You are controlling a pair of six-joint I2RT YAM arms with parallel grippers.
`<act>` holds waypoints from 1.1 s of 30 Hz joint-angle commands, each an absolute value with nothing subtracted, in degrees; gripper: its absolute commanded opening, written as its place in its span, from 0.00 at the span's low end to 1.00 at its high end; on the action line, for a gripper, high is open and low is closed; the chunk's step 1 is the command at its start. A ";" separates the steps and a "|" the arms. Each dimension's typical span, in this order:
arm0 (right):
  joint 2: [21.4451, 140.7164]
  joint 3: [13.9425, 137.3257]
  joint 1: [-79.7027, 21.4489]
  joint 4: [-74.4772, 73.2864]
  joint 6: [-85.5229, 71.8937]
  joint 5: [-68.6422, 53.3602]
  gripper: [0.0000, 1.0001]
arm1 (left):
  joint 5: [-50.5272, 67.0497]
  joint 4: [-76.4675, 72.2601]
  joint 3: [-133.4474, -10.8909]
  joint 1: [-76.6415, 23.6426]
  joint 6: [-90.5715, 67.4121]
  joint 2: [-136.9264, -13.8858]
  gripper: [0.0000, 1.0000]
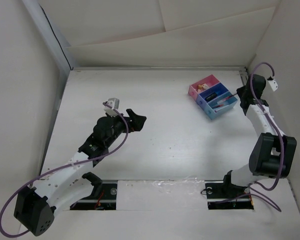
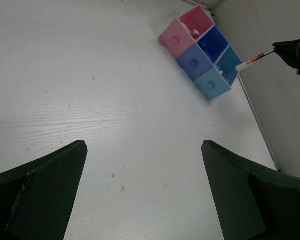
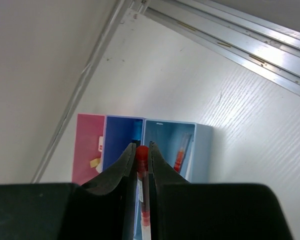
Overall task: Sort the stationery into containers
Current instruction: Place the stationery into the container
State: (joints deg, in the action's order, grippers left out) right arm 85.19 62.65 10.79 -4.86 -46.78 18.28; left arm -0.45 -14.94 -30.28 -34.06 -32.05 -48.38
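We have the red pen [image 3: 145,210] pinched between the closed fingers of the right gripper [image 3: 141,145], gripped near its upper end so that most of its length hangs free below. It sits over the row of containers, its lower end pointing at the seam between the dark blue tray [image 3: 112,135] and the light blue tray [image 3: 202,150]. From the wrist view we cannot quite tell whether the tip is over the rim or inside a compartment. Another red pen [image 3: 180,150] lies in the light blue tray, so we judge that one to be the target. Beige blocks [image 3: 95,162] rest in the pink tray [image 3: 85,135].

The left gripper [image 2: 144,150] hangs wide open over the bare table [image 2: 90,90], holding nothing, well apart from the trays.

The main risk we see is release over the divider: the pen could tip into the dark blue tray or bridge the wall and roll out. Because the pen is long and the tray short, it may also lean on the rim and pivot onto the table. Lowering with the tip on the wall could shove the light joined trays sideways.
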 commanded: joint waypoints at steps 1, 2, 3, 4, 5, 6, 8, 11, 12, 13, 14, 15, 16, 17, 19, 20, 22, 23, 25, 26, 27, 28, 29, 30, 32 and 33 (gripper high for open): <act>85.34 63.81 10.11 -4.22 -47.29 22.84 0.00 | -0.97 -17.84 -28.74 -34.10 -32.70 -47.38 0.99; 85.95 63.81 9.59 -4.22 -47.29 22.85 0.00 | -0.44 -17.84 -28.74 -34.10 -32.70 -47.37 0.99; 85.96 64.33 9.58 -4.22 -47.29 22.85 0.00 | -0.44 -18.54 -28.22 -34.10 -32.70 -47.37 0.99; 86.65 64.34 9.06 -4.22 -47.29 23.37 0.00 | -0.44 -18.54 -28.21 -34.10 -32.70 -46.85 0.99; 86.66 64.86 8.27 -4.22 -47.29 24.34 0.00 | -0.44 -18.54 -28.21 -34.10 -32.70 -46.85 0.99; 87.44 64.86 8.26 -4.22 -47.29 25.04 0.00 | -0.44 -18.54 -28.21 -34.10 -32.70 -46.85 0.99; 88.76 65.57 6.69 -4.75 -47.29 25.58 0.00 | -0.44 -18.54 -28.21 -34.10 -32.70 -46.06 0.99; 90.34 66.70 5.37 -5.27 -47.29 26.89 0.00 | -0.44 -19.07 -26.81 -34.10 -33.22 -45.44 0.99; 90.35 66.71 5.36 -5.27 -47.29 26.89 0.00 | -0.44 -19.07 -26.81 -34.10 -33.22 -45.44 0.99; 91.13 66.71 5.36 -5.27 -47.81 26.89 0.01 | -0.44 -18.55 -26.81 -34.10 -33.22 -45.44 0.99; 92.01 67.23 4.75 -5.27 -47.81 26.11 0.04 | -0.44 -17.76 -27.50 -34.10 -33.22 -45.44 0.99; 92.54 67.24 4.22 -5.27 -47.81 26.10 0.07 | -0.44 -17.75 -27.51 -34.10 -33.22 -44.74 0.99; 93.16 67.76 4.22 -6.06 -47.81 26.10 0.15 | -0.44 -17.75 -27.51 -34.10 -33.22 -44.74 0.99; 93.16 68.29 3.52 -6.67 -47.81 26.10 0.23 | -0.44 -17.75 -27.51 -34.10 -33.22 -44.21 0.99; 93.16 68.81 3.52 -6.68 -47.81 26.10 0.38 | -0.96 -17.75 -27.51 -34.10 -33.22 -43.60 0.99; 93.16 68.82 3.52 -7.38 -47.81 26.10 0.51 | -0.97 -17.23 -27.51 -34.10 -33.74 -43.59 0.99; 91.85 68.82 3.52 -7.90 -47.81 26.10 0.68 | -0.97 -16.70 -28.04 -34.10 -33.75 -42.98 0.99; 90.19 68.82 3.52 -7.91 -47.81 26.10 0.76 | -1.66 -16.70 -28.04 -34.10 -33.75 -42.98 0.99; 88.43 69.34 3.52 -8.69 -47.81 24.27 0.91 | -2.19 -15.91 -29.26 -34.10 -33.75 -42.45 0.99; 87.46 69.35 3.52 -9.22 -47.81 23.74 0.94 | -2.20 -15.13 -29.27 -34.10 -33.75 -42.45 0.99; 85.10 69.35 3.52 -9.75 -47.81 23.21 0.96 | -2.89 -15.12 -29.27 -34.10 -33.75 -42.45 0.99; 83.60 69.35 3.52 -9.76 -47.20 22.68 0.96 | -3.68 -15.12 -29.27 -34.10 -33.75 -42.45 0.99; 81.93 69.35 1.69 -9.76 -47.20 22.68 0.96 | -3.69 -15.12 -29.79 -34.10 -33.75 -41.93 0.99; 78.35 68.30 0.80 -9.76 -47.20 22.68 0.97 | -3.69 -15.12 -29.79 -34.10 -33.75 -41.92 0.99; 74.55 66.89 -2.53 -9.76 -46.15 19.18 0.98 | -3.69 -15.12 -30.50 -34.10 -34.28 -41.92 0.99; 72.70 65.06 -3.94 -8.45 -45.62 17.42 0.98 | -3.69 -15.12 -31.02 -34.10 -34.28 -41.92 0.99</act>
State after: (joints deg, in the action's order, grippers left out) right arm 79.09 65.89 0.43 -10.68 -47.31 22.02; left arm -2.70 -14.04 -27.64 -34.06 -33.69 -43.07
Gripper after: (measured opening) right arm 0.982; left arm 0.990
